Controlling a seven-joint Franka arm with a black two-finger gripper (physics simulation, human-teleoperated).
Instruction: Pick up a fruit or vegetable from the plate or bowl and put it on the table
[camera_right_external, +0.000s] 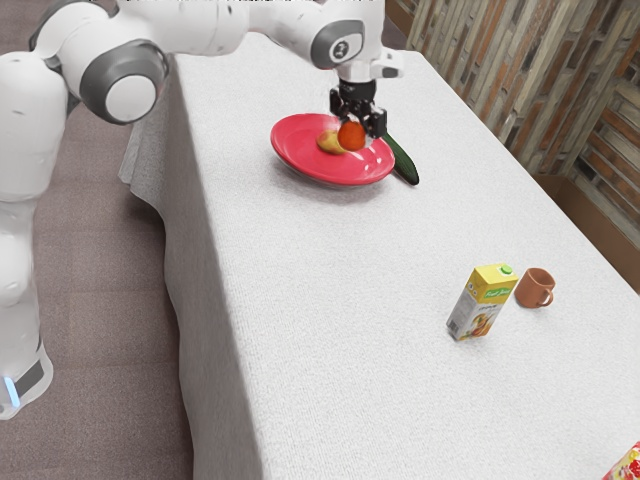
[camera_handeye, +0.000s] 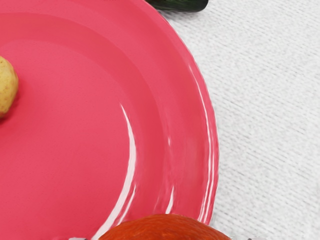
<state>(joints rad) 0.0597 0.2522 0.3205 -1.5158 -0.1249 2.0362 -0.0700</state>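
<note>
One red-and-yellow item (camera_right_external: 626, 465), cut off at the lower right corner of the exterior view. One yellow-topped carton (camera_right_external: 483, 302), upright, right of centre; one terracotta mug (camera_right_external: 535, 288) just beside it. All on a white-covered table (camera_right_external: 330, 300). One red plate (camera_right_external: 340, 178), upper centre, bearing one yellowish potato (camera_right_external: 330, 142). One black gripper (camera_right_external: 355, 120), upper centre: fingers parted by the width of one round orange-red fruit (camera_right_external: 351, 135), closed on it from two sides. Fruit held at the plate's right part; contact with the plate cannot be told. One dark green cucumber (camera_right_external: 405, 164), beside the plate's right rim.
</note>
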